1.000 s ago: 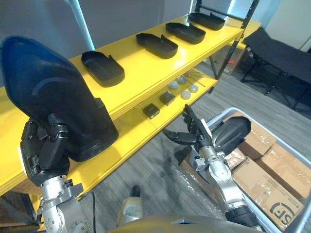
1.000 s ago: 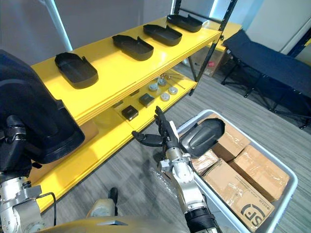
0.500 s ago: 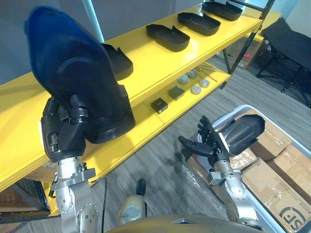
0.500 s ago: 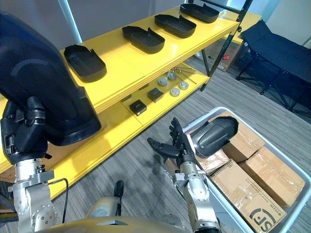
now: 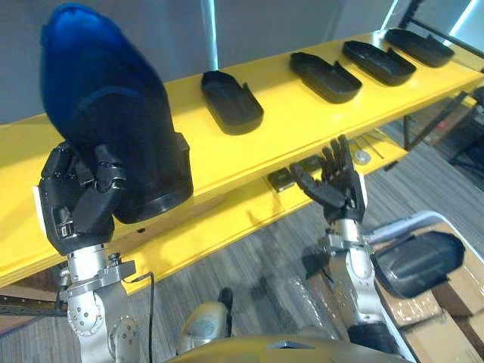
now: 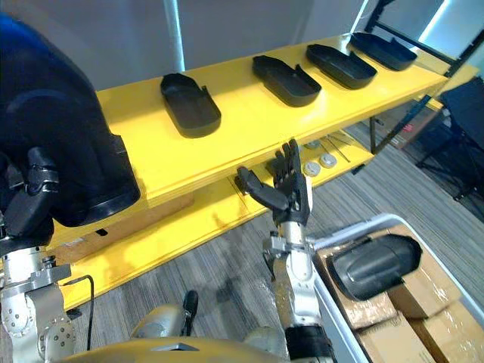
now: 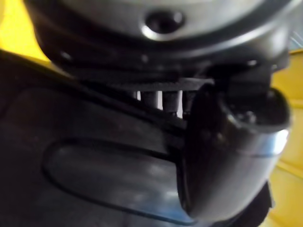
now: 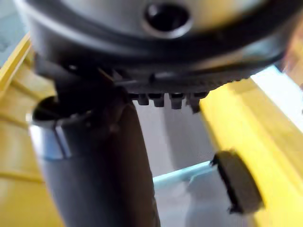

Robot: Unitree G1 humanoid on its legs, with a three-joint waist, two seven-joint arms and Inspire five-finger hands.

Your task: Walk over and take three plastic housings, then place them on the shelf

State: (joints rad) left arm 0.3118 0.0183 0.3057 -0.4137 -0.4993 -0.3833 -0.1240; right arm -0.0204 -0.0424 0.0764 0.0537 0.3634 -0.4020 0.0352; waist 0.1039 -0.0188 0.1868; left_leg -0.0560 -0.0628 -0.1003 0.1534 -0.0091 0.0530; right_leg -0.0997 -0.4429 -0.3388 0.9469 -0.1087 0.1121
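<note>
My left hand (image 5: 76, 208) is shut on a large black plastic housing (image 5: 110, 128), held upright at the left, in front of the yellow shelf (image 5: 291, 121). The left wrist view has the housing's dark shell (image 7: 94, 165) pressed against the thumb (image 7: 227, 151). Several more black housings lie in a row on the shelf's top board, the nearest one (image 5: 231, 102) left of the middle. My right hand (image 5: 339, 185) is open, fingers straight and raised before the shelf's front edge, holding nothing. Another housing (image 5: 420, 261) lies in the bin at the lower right.
The grey bin (image 6: 340, 234) at the lower right holds cardboard boxes (image 6: 412, 299). Small round and square parts (image 6: 318, 162) lie on the shelf's lower board (image 6: 174, 238). A dark shelf post (image 6: 397, 106) stands at the right end. Grey floor lies between me and the shelf.
The camera has turned toward the shelf, now nearer and more face-on. My right hand rose from beside the bin to the shelf's front edge. The left hand keeps its hold on the housing.
</note>
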